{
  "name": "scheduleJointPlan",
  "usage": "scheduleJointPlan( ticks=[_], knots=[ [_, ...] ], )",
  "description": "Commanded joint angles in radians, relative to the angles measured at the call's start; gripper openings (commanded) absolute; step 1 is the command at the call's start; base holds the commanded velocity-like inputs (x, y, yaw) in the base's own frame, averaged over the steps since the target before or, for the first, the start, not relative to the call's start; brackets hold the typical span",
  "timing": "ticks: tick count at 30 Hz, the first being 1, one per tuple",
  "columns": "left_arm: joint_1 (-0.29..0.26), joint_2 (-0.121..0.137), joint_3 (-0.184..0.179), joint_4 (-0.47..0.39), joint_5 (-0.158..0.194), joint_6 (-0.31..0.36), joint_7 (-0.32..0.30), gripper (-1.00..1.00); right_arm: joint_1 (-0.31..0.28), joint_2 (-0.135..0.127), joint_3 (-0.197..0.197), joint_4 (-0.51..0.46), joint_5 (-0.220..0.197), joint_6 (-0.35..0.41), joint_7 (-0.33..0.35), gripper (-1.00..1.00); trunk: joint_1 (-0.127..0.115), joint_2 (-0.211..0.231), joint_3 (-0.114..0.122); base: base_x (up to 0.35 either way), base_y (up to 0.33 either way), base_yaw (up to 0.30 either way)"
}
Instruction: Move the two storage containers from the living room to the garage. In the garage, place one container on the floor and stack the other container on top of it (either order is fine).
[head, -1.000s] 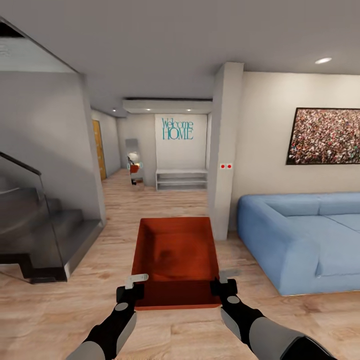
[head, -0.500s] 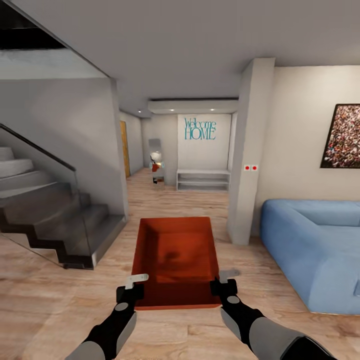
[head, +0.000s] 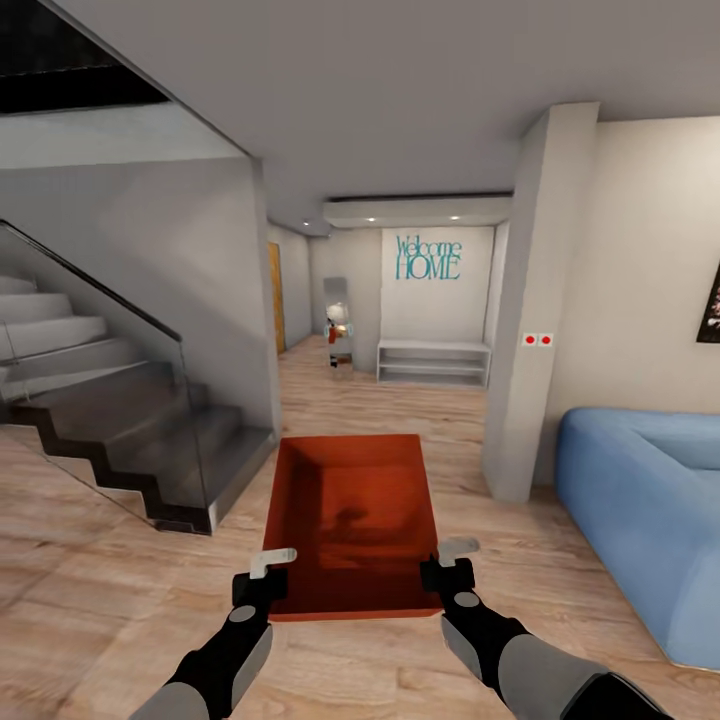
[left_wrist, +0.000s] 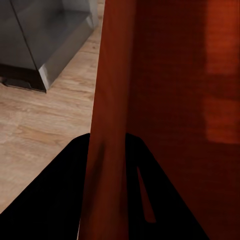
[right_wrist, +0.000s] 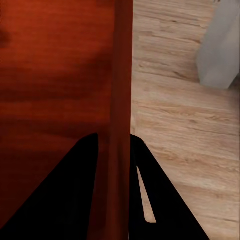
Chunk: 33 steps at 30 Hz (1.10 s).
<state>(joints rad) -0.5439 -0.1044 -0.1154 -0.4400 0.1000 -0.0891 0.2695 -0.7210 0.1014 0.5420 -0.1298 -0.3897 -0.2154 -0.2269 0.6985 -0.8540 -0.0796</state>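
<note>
At left we see a dark staircase (head: 110, 420) behind glass; a blue sofa (head: 650, 510) sits lower right, a teal "Welcome HOME" sign (head: 428, 258) centre, above a low white shelf (head: 433, 362).

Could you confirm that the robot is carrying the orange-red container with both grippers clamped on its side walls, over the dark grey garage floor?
Not quite: the floor is wrong. The head view shows light wood-plank flooring under the storage container, with a staircase and blue sofa nearby. The rest holds: the left gripper and right gripper each clamp a side wall.
</note>
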Motion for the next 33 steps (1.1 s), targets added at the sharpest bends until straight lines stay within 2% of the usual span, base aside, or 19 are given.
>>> scheduleJointPlan(
  ticks=[1, 33],
  knots=[
    [-0.001, 0.011, 0.06, 0.003, 0.017, -0.004, 0.023, -1.0, -0.002, 0.0, -0.039, -0.003, 0.006, -0.022, -0.003, -1.0, 0.001, -0.001, -0.002, 0.316, 0.0, 0.004],
    [0.0, 0.017, 0.06, 0.003, 0.018, -0.004, 0.023, -1.0, -0.002, 0.0, -0.038, -0.002, 0.006, -0.021, -0.003, -1.0, 0.001, -0.001, -0.002, 0.322, 0.0, 0.0]
  ],
)
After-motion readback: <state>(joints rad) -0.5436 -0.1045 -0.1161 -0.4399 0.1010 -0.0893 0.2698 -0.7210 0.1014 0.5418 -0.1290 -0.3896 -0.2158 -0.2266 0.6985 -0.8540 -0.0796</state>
